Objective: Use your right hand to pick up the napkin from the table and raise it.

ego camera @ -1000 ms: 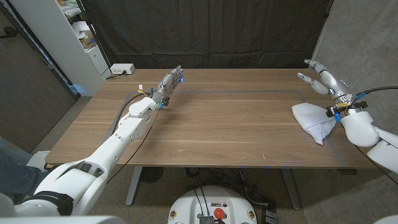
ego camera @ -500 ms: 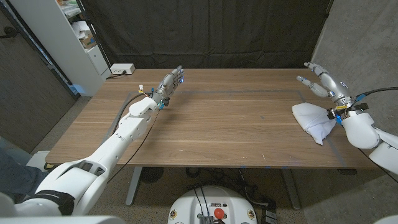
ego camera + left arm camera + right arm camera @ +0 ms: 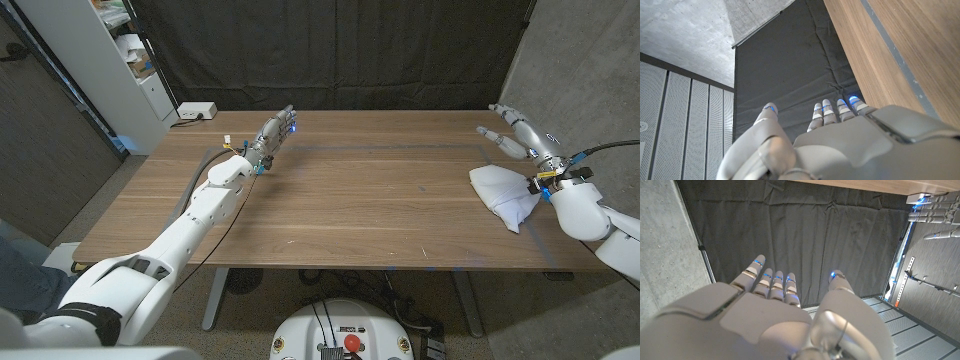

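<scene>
Overhead, right hand spread, empty, beyond white napkin, left hand empty.

White napkin on brown wood-grain table, black curtain behind.

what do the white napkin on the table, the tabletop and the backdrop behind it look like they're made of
White crumpled napkin: probably soft cloth or thick paper, matte, judging by its limp folds; the look leaves it open.
Brown wooden table: wood or wood veneer, with visible grain streaks and a low satin sheen.
Black backdrop curtain: apparently woven fabric, matte, hanging with creases and wrinkles.
</scene>
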`<state>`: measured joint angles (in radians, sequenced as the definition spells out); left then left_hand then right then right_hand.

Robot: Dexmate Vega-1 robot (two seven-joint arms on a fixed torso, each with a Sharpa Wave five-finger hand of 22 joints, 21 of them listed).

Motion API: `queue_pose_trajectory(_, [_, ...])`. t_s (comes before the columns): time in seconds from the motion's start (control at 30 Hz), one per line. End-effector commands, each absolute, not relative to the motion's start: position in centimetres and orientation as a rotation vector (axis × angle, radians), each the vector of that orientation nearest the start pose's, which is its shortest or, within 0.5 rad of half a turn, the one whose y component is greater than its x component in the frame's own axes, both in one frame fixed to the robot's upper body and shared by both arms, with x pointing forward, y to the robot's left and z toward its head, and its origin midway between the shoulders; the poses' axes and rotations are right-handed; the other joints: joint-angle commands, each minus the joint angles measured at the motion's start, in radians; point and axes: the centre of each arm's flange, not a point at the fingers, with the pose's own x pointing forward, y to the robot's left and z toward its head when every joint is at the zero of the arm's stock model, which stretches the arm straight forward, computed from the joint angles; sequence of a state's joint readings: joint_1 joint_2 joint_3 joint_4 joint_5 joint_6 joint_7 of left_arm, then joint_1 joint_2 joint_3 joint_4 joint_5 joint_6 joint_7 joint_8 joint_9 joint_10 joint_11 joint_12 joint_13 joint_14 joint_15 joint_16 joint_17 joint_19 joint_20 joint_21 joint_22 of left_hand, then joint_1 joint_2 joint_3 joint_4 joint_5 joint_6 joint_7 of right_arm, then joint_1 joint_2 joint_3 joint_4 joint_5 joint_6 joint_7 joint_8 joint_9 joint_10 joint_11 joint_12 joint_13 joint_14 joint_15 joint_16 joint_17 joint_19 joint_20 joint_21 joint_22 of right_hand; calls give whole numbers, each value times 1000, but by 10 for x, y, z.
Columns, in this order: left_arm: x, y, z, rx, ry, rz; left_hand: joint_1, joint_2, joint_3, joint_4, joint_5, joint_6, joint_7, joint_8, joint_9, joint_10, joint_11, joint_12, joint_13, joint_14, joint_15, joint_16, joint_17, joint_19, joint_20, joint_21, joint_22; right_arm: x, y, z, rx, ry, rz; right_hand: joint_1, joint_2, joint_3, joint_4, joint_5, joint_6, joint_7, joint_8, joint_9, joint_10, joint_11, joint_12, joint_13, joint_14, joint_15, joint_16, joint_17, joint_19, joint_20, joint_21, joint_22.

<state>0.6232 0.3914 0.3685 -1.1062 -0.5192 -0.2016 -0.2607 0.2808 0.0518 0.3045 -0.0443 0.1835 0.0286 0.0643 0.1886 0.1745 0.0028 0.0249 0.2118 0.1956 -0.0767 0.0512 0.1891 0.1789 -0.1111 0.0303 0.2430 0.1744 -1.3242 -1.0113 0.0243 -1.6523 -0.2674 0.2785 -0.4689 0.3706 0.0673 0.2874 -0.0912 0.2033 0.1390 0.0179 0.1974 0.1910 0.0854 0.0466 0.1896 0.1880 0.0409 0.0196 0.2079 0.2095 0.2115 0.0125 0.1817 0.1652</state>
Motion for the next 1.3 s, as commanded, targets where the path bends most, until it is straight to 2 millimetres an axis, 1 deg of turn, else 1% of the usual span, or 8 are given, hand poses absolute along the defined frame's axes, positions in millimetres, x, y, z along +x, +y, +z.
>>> queue_pose_trajectory(0.03, [693,245,34,87,-578,-396,2,9,3,-7,-3,5,3,-1,5,-3,-1,2,3,-6,6,-1,4,3,3,-6,3,504,-451,3,-1179,-794,-374,3,4,0,-4,-1,-3,3,-2,2,0,-1,4,5,-4,0,-2,3,-4,0,1,4])
queue_pose_trajectory(0.6, [691,241,33,90,-582,-396,0,10,2,-10,-3,6,2,-1,5,-3,0,3,3,-9,4,-2,4,4,2,-12,3,504,-457,-10,-1215,-754,-382,3,4,0,-5,-2,-2,4,-1,2,0,-1,5,5,-4,0,-1,3,-5,1,2,4])
queue_pose_trajectory(0.67, [691,241,32,83,-580,-400,0,10,2,-11,-3,6,3,0,5,-3,1,2,3,-10,5,-2,3,5,-7,-13,3,504,-456,-11,-1226,-747,-385,3,5,0,-5,-1,-2,3,-1,2,1,-1,5,5,-4,0,-1,3,-6,1,2,4])
queue_pose_trajectory(0.7, [691,241,31,87,-579,-398,0,10,2,-11,-3,6,3,-1,5,-6,6,1,3,-10,5,-2,3,5,-9,-14,3,504,-456,-12,-1231,-746,-383,4,5,0,-5,-1,-2,3,-1,2,1,-1,5,5,-4,0,-1,3,-6,1,2,4])
queue_pose_trajectory(0.77, [690,241,31,87,-577,-398,0,11,2,-11,-3,6,4,-1,5,-5,3,2,3,-11,5,-2,3,6,-10,-15,3,503,-456,-13,-1239,-737,-387,4,5,0,-5,-1,-2,3,-1,2,2,-1,5,5,-4,0,-1,3,-7,1,2,4])
queue_pose_trajectory(0.9, [690,240,28,82,-576,-395,0,11,2,-12,-3,6,3,-1,5,-5,3,2,3,-11,5,-2,3,6,-9,-16,3,503,-456,-16,-1246,-724,-389,3,5,0,-5,-2,-2,3,-1,2,2,-1,6,5,-4,1,-1,3,-8,2,2,4])
queue_pose_trajectory(1.0, [689,238,27,82,-573,-394,-1,11,2,-12,-3,6,3,-1,5,-5,2,2,3,-11,4,-2,3,5,-3,-17,3,504,-457,-18,-1253,-714,-388,2,5,0,-5,-2,-2,3,-1,2,2,-1,6,5,-4,1,-1,3,-9,2,2,4])
queue_pose_trajectory(1.3, [686,237,29,90,-571,-392,-1,12,2,-13,-3,5,3,-1,5,-4,3,2,3,-11,4,-2,3,4,-3,-20,3,507,-462,-25,-1266,-691,-385,2,5,0,-5,-2,-3,1,-1,2,2,-1,6,5,-5,2,-1,3,-10,3,2,4])
